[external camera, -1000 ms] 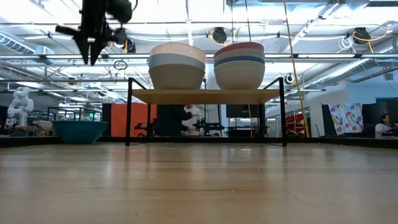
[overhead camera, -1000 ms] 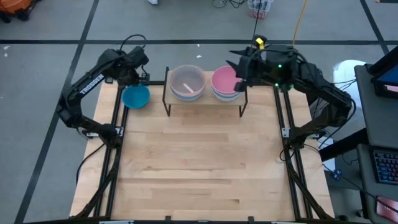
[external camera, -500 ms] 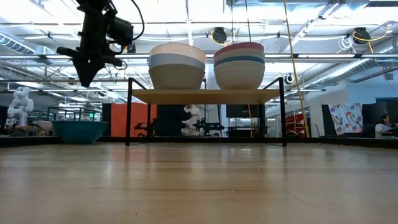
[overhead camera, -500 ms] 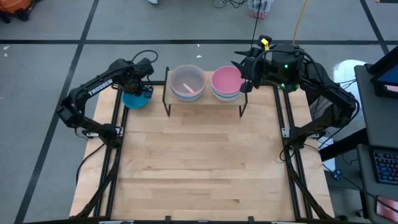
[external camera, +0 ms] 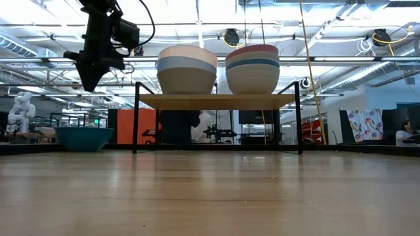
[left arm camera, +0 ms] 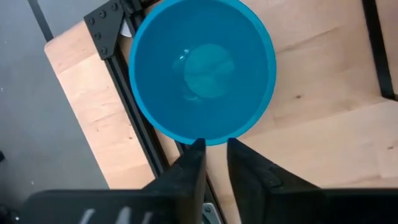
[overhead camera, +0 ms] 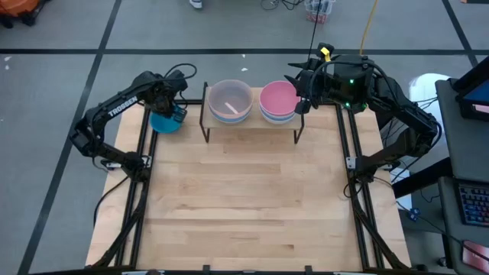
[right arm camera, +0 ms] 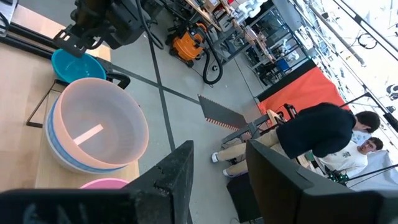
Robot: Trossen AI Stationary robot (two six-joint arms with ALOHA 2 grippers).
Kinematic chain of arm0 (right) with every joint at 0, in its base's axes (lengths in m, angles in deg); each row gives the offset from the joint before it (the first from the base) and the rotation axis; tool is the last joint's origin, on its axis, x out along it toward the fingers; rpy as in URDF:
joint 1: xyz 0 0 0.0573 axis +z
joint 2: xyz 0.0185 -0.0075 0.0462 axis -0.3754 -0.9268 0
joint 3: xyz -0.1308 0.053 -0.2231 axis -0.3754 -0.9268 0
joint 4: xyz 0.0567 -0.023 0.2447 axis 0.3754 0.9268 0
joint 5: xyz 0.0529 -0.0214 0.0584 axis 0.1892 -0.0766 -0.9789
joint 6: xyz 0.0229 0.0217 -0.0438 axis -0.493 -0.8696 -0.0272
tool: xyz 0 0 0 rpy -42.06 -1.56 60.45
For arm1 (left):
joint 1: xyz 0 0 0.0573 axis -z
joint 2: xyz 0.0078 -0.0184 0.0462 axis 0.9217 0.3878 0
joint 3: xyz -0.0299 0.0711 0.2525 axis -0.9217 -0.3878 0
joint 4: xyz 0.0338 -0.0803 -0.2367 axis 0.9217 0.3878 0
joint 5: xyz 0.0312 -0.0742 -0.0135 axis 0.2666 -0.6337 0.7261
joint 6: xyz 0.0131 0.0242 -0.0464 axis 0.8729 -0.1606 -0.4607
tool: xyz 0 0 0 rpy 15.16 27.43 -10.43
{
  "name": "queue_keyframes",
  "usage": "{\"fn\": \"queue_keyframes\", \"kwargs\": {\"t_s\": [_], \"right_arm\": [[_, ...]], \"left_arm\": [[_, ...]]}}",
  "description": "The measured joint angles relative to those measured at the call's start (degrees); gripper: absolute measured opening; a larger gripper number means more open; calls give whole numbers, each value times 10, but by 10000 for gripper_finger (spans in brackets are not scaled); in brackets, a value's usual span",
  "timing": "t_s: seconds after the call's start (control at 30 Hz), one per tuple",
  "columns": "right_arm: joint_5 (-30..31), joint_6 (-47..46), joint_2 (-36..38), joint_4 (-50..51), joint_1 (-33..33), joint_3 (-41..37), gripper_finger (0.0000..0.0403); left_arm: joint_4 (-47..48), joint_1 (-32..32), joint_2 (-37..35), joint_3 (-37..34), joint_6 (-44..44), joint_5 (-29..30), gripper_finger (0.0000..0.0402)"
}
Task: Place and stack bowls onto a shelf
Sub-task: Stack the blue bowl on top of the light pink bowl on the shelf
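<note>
Blue bowl [overhead camera: 166, 121]: on the counter [overhead camera: 244, 198], far-left corner, just beside the shelf [overhead camera: 250, 121]. Shelf: carries two bowl stacks, pale-topped stack [overhead camera: 231, 101] left, pink-topped stack [overhead camera: 276, 101] right. Left claw [left arm camera: 211, 148]: above blue bowl's rim, fingers narrowly parted, empty. Right claw [right arm camera: 217, 158]: raised beside pink-topped stack, fingers apart, empty.

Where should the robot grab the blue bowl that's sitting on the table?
Probably by the rim. The blue bowl sits upright and open beside the shelf, so the left gripper, hovering above with fingers slightly apart, could come straight down, one finger inside the thin wall and one outside.
</note>
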Motion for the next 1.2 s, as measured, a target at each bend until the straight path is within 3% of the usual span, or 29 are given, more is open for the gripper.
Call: {"fn": "queue_keyframes", "kwargs": {"t_s": [0.3, 0.47, 0.7, 0.97, 1.2], "right_arm": [[0, 0, 0, 6, 0, 0, 139], [0, 0, 0, 8, 0, 0, 139], [0, 0, 0, 8, 0, 0, 139], [0, 15, 0, 30, 0, 0, 139], [0, 15, 0, 51, 0, 0, 139]], "left_arm": [[-22, -10, 4, -52, -54, -6, 112], [-23, -23, 4, -91, -245, -63, 113], [-44, -29, 4, -144, -443, -68, 113], [-108, -23, 4, -170, -578, -66, 113], [-107, -21, 4, -170, -638, -69, 113]]}}
